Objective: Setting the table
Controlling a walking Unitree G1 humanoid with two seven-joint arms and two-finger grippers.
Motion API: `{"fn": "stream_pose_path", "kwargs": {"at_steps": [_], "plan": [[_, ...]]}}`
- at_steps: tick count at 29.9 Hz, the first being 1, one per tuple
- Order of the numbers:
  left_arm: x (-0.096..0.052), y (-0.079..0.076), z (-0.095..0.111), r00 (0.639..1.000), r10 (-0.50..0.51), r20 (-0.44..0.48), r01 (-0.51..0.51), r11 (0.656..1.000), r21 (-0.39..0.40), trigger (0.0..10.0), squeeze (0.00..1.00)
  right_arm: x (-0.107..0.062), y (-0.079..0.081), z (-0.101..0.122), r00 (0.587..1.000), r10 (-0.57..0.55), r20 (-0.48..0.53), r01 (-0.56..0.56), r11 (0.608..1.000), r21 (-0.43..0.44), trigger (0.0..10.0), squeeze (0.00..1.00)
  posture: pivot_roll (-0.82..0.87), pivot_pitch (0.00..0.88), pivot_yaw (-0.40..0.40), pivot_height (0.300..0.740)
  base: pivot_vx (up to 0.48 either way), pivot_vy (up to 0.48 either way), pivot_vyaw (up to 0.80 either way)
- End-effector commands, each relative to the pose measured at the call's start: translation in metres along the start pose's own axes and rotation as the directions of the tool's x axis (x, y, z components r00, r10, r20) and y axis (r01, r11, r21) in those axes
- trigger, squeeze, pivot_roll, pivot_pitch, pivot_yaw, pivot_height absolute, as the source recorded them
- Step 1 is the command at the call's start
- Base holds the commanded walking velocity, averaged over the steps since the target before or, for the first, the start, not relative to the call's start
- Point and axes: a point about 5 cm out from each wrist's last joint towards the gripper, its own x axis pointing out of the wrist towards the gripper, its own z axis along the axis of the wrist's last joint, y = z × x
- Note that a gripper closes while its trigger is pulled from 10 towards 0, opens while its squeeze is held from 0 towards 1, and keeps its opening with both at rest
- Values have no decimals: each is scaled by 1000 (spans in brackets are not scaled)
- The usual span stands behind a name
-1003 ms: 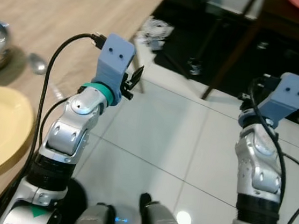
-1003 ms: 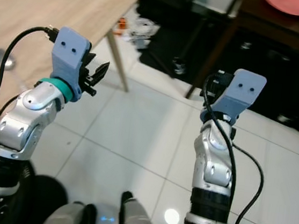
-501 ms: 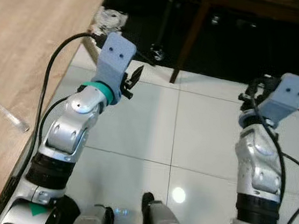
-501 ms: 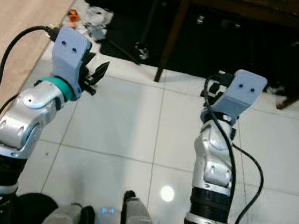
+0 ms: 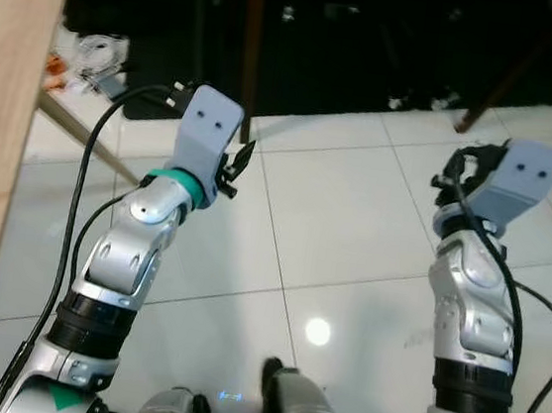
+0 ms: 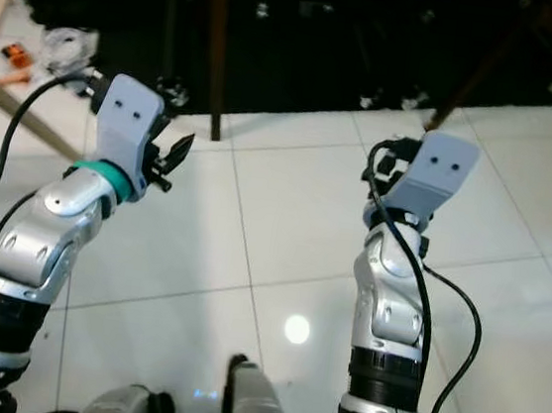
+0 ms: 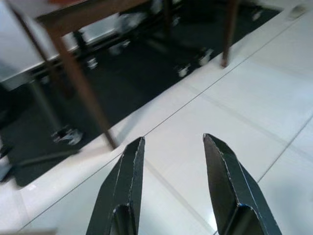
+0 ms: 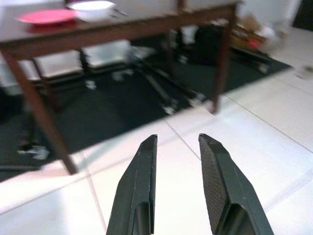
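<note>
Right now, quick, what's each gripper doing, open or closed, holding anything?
Left gripper: open, fingers apart, holding nothing, raised over the white tile floor.
Right gripper: open, fingers apart, holding nothing, aimed toward the dark wooden table.

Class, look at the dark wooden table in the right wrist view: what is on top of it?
On the dark wooden table sit a pink plate and a white bowl. The tabletop is seen edge-on, so anything farther back is hidden.

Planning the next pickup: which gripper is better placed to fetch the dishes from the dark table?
Probably the right gripper: it is open, empty, and aimed at the dark table holding the pink plate and white bowl.
</note>
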Motion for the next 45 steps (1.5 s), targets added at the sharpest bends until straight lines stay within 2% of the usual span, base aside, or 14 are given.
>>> {"fn": "stream_pose_path", "kwargs": {"at_steps": [1, 31, 32, 35, 42, 45], "plan": [[-1, 0, 0, 1000, -3, 12, 3, 1000, 2, 10000, 0, -1, -2, -2, 1000, -9, -6, 9, 1000, -4, 10000, 0, 21, 122, 54, 740, 0, 0, -800], [6, -5, -4, 999, -30, 18, 30, 999, -10, 10000, 0, 0, -5, 0, 1000, -18, 1, 18, 1000, -13, 10000, 0, -5, 105, 52, 740, 0, 0, -800], [6, -3, -7, 1000, -27, -1, 27, 999, -42, 10000, 0, 0, -3, 0, 1000, -5, 3, 5, 1000, -11, 10000, 0, 0, 100, 55, 740, 0, 0, -431], [6, -2, -9, 1000, -22, -1, 22, 999, -46, 10000, 0, 0, 0, -2, 1000, 17, -1, -17, 1000, -14, 10000, 0, 1, 96, 54, 740, 0, 0, -144], [0, 5, -22, 1000, 23, -14, -23, 1000, 3, 10000, 0, -9, 18, -19, 987, 146, -65, -147, 989, -21, 10000, 0, -3, 59, 59, 740, 0, 0, 0], [-10, 5, -49, 996, 55, -67, -52, 998, 44, 10000, 0, -29, 31, -45, 953, 262, -153, -270, 962, -34, 10000, 0, -27, 56, 60, 740, 0, 0, 0]]}}
